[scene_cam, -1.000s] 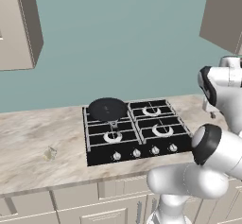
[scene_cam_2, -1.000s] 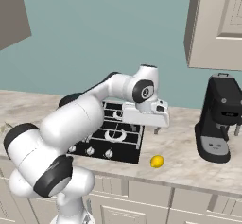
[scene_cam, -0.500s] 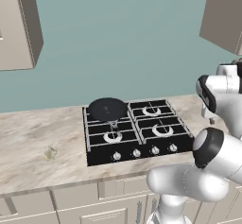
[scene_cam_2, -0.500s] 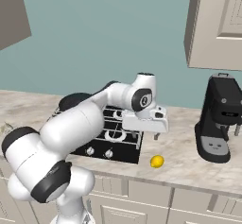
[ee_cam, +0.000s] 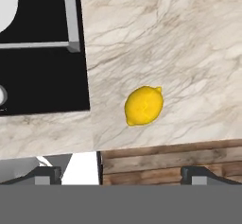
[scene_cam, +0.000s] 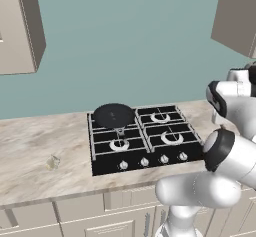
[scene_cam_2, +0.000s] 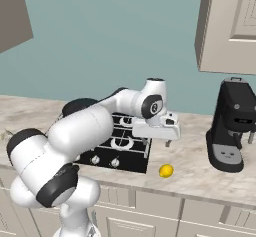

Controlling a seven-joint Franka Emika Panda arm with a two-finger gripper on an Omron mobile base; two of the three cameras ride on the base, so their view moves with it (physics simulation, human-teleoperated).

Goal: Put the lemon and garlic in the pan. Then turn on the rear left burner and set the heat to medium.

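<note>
Now gripper [scene_cam_2: 168,142] hangs open, empty, centre-right of right base view. Lemon [scene_cam_2: 166,170] on counter [scene_cam_2: 195,166] directly beneath, well apart, near front edge, right of cooktop [scene_cam_2: 131,156]. Hand view: lemon [ee_cam: 143,105] mid-frame, long axis diagonal, lower left to upper right. Straight descent looks needed.

Teal wall [scene_cam: 125,46], beige cabinets [scene_cam_2: 227,26], marble counter [scene_cam: 30,151], probably a coffee machine [scene_cam_2: 231,126].

Marble counter [scene_cam_2: 200,166]: lemon [scene_cam_2: 166,171], garlic [scene_cam: 52,162], cooktop [scene_cam: 145,141]
</note>
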